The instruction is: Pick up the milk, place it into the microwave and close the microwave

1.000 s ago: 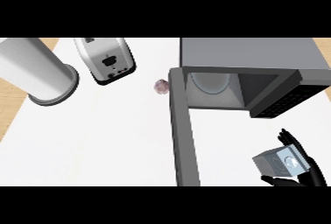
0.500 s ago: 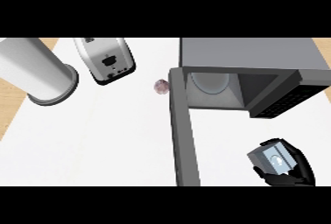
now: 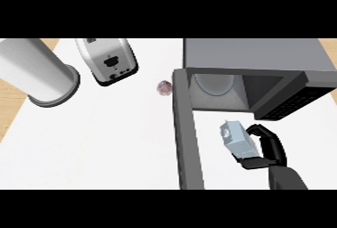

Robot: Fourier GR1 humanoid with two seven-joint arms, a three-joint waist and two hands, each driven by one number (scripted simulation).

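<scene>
Gripping the milk (image 3: 237, 141), right hand (image 3: 269, 149) curled round it at lower right; microwave (image 3: 253, 75) opening lies straight above, door (image 3: 187, 138) swung left.

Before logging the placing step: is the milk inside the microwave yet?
Not yet. The milk, held in the right hand, is outside, before the open microwave.

A white counter (image 3: 99, 147) fills the view, with wooden floor (image 3: 12, 100) at its left.

right hand (image 3: 266, 149): fingers curled, raised at lower right | forearm (image 3: 286, 178): enters from bottom edge
</scene>
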